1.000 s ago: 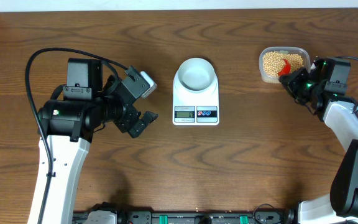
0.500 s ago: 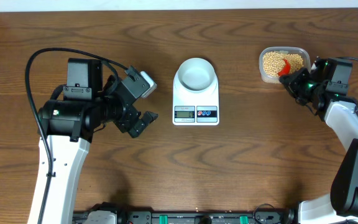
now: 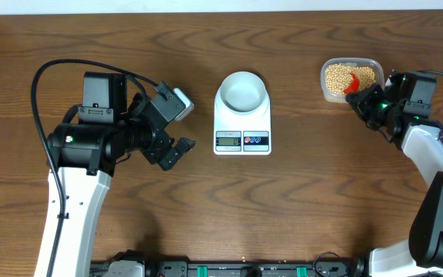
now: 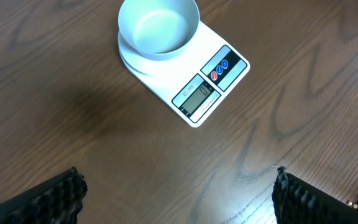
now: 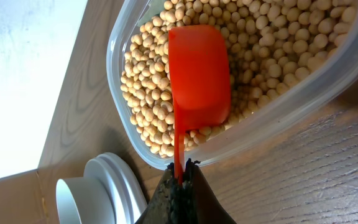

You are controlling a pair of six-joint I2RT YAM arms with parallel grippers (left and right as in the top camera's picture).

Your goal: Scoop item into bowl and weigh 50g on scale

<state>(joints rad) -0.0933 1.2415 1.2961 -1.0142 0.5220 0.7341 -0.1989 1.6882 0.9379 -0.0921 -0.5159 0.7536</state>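
Observation:
The white bowl (image 3: 243, 91) stands empty on the white scale (image 3: 242, 129), whose display and three buttons face the table's front; both also show in the left wrist view, the bowl (image 4: 158, 27) on the scale (image 4: 219, 79). Tan beans (image 3: 343, 76) fill a clear tub (image 3: 328, 91) at the back right. My right gripper (image 3: 362, 101) is shut on the thin handle of a red scoop (image 5: 199, 76), whose cup lies face down on the beans (image 5: 272, 31) inside the tub (image 5: 291, 96). My left gripper (image 3: 174, 151) hangs open and empty left of the scale.
The table's far edge meets a white surface (image 3: 221, 5) just behind the tub. The left arm's body (image 3: 91, 138) and its cable occupy the left side. The right arm (image 3: 429, 150) reaches in along the right edge.

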